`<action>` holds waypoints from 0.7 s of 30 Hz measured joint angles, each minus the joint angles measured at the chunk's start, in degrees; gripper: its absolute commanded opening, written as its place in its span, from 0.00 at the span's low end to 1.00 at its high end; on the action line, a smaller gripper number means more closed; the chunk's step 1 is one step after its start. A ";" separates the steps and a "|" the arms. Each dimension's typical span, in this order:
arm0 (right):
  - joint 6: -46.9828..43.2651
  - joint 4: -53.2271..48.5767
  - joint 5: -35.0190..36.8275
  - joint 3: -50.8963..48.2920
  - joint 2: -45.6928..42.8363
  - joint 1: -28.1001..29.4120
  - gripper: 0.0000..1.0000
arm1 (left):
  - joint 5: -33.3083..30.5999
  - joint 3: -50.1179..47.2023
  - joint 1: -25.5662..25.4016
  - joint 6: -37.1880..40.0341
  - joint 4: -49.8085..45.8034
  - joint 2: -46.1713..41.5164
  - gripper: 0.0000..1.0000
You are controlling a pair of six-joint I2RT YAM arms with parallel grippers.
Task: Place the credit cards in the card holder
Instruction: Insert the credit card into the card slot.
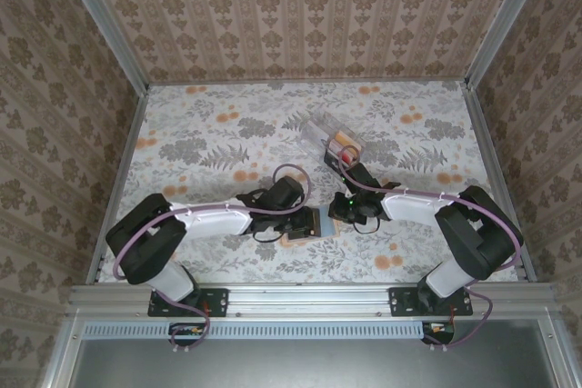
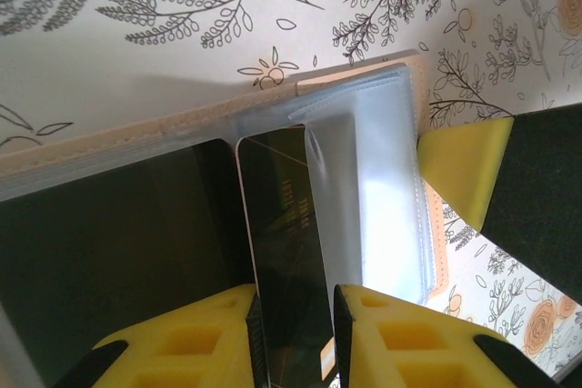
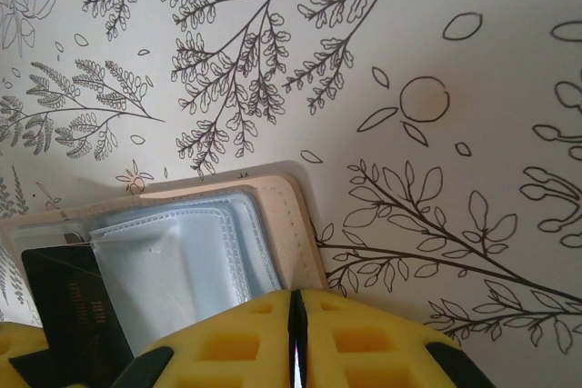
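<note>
Nearest the arm bases, we see the left claw (image 2: 296, 324) reaching over an open wallet (image 2: 373, 197) that lies flat on the counter (image 1: 209, 134). Its yellow pads stand partly apart, and the near end of a dark card (image 2: 286, 243) sits in the gap between them. The card's far end is tucked in a clear sleeve of the wallet. We cannot tell whether the pads actually clamp the card or only flank it.

Just beside it, the right claw (image 3: 292, 333) has its pads closed together, empty as far as we can see, bearing on the wallet's tan edge.

Farther back on the counter stands a clear box (image 1: 323, 130), apart from the wallet, with an orange card (image 1: 337, 140) and a red card (image 1: 346, 158) upright in it.

From the left claw, the box lies farther away and slightly to the right. The right arm is a little nearer to it. The dark card's long axis runs front to back, roughly square to the left arm's reach. The box's long axis runs diagonally, far-left to near-right. We judge the card must slide further into the wallet's clear sleeve.
</note>
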 measured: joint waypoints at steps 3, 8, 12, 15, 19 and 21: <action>0.15 0.00 0.04 0.00 0.00 0.11 0.12 | 0.44 0.04 -0.24 -0.46 0.39 0.83 0.28; 1.16 -0.02 0.26 -0.02 -0.07 0.22 0.12 | 0.57 0.04 -0.24 -2.29 2.12 1.25 0.30; 1.84 0.68 0.22 -0.57 -0.39 0.37 0.12 | 0.52 0.04 -0.24 -3.37 3.37 1.77 0.31; 2.56 1.44 0.20 -1.22 -0.85 0.37 0.12 | 0.46 0.24 -0.59 -3.61 3.72 3.02 0.32; 3.10 1.81 -0.11 -2.12 -1.64 0.94 0.12 | 0.35 1.55 -1.36 -3.58 3.26 4.11 0.34; 3.54 1.79 -0.42 -2.62 -2.14 1.09 0.12 | 0.35 2.19 -1.46 -3.56 2.47 4.22 0.34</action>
